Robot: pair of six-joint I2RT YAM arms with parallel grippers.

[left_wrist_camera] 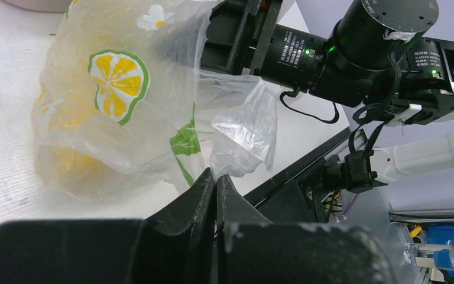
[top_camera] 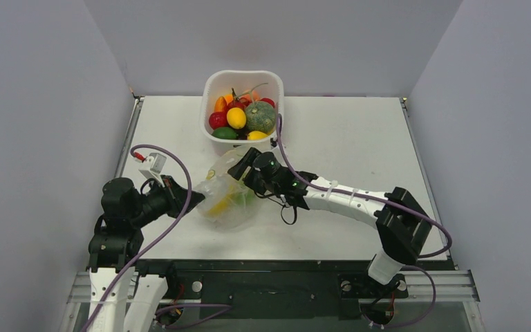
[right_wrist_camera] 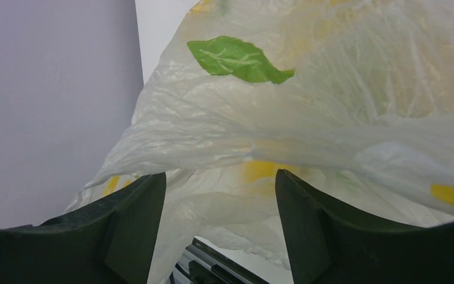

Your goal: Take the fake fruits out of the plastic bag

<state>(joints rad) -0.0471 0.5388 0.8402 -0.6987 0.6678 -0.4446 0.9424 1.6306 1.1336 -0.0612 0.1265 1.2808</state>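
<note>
The crinkly, see-through plastic bag (top_camera: 238, 207), lemon-printed with yellow fake fruits (top_camera: 220, 203) inside, lies mid-table, its long axis running roughly toward the white tub (top_camera: 211, 86), left gripper (left_wrist_camera: 216, 180) pinching its edge, right gripper (right_wrist_camera: 219, 177) spread open at its far end

The left arm (top_camera: 121, 207) is reaching high over the tabletop, and the left hand (left_wrist_camera: 216, 176) is pressing its two fingers (left_wrist_camera: 195, 201) tightly together on a fold of the plastic bag (left_wrist_camera: 124, 106). The right arm (top_camera: 349, 197) is stretching out long with its elbow bent. The right hand (right_wrist_camera: 220, 177) is holding its fingertips (right_wrist_camera: 148, 189) wide apart, with the film just ahead of them.
</note>
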